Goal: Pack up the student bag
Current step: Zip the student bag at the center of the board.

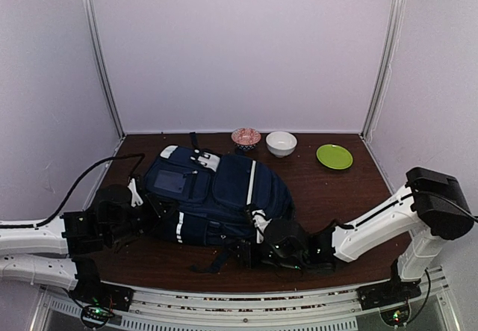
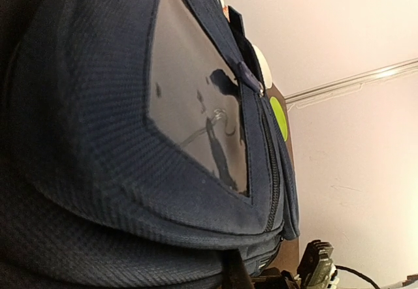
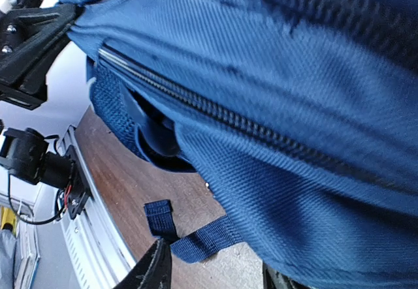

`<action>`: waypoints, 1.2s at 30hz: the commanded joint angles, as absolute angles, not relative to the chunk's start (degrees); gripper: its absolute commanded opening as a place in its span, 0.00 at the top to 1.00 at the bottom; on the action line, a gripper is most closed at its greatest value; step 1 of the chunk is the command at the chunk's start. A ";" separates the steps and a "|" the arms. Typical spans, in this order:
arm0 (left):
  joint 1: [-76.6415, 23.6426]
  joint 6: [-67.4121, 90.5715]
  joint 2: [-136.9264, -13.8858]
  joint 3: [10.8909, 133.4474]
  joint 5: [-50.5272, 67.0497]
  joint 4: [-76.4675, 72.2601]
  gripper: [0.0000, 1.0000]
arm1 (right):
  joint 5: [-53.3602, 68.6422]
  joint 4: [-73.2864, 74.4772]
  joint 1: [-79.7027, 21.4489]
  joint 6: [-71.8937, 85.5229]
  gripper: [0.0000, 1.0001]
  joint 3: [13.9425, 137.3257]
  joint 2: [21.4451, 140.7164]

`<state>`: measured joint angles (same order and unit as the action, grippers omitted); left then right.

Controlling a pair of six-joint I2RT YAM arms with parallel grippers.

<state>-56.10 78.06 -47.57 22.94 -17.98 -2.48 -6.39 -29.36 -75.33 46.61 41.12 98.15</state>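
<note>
The student bag, a navy blue backpack with thin white stripes, lies flat on the left half of the table, front pocket facing up. Its side zipper is closed, and a dark strap trails toward the table's near edge.

A: What is recorded at close range?
B: The student bag fills the frame; a glossy panel and a zipper are seen. A green plate, possibly, is glimpsed beyond.

Overhead camera; wrist cameras tight against bag
</note>
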 commanded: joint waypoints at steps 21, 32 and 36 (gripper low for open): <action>-55.99 76.79 -43.72 23.42 -17.30 -10.48 1.00 | -20.65 -18.41 -77.50 51.52 0.74 55.75 108.39; -55.98 76.90 -43.21 23.38 -17.68 -9.67 1.00 | -21.91 -13.20 -77.06 53.93 0.84 57.80 109.50; -55.99 76.90 -43.30 23.64 -17.60 -9.48 1.00 | -21.72 -12.72 -76.95 53.90 0.86 58.35 109.89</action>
<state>-56.10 77.93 -44.93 22.39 -17.32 -2.68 -19.59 -15.31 -77.52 52.60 57.06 108.44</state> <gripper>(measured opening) 0.064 0.145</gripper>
